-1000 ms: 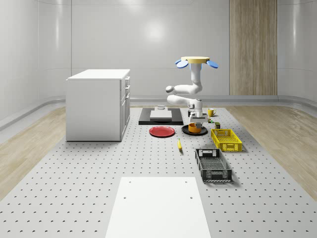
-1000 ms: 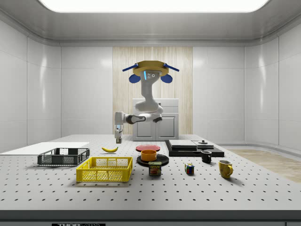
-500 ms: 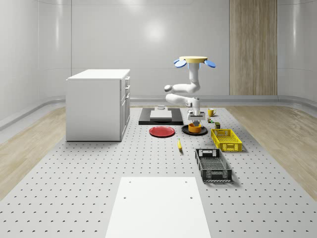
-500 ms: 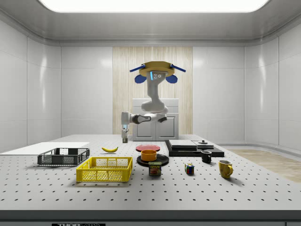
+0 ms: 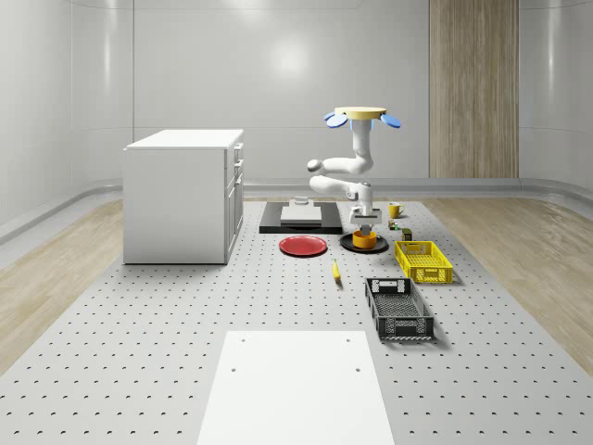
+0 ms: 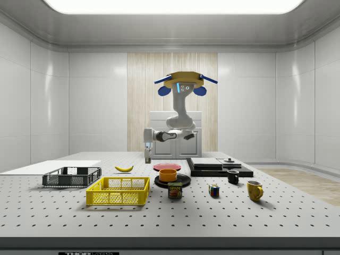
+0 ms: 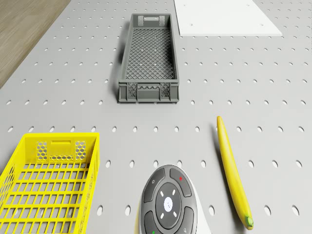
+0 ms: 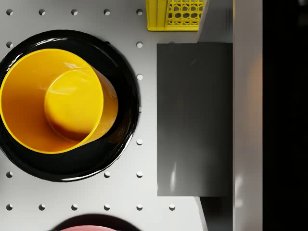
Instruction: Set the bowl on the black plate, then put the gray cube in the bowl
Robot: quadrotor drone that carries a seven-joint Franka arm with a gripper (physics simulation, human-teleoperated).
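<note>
An orange bowl [image 8: 53, 98] sits upright on the black plate [image 8: 122, 125], near the far edge of the perforated bench [image 5: 139, 315], just beside a red plate [image 5: 303, 246] and a yellow basket [image 5: 423, 260]. The drone [image 6: 184, 81] hovers above this area with its arm folded down, the gripper [image 6: 147, 158] hanging above the bench close by the bowl. The gripper is closed on the gray cube.

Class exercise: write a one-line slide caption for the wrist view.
Looking down past the gray cube held in the gripper at the empty orange bowl sitting on the black plate.
</note>
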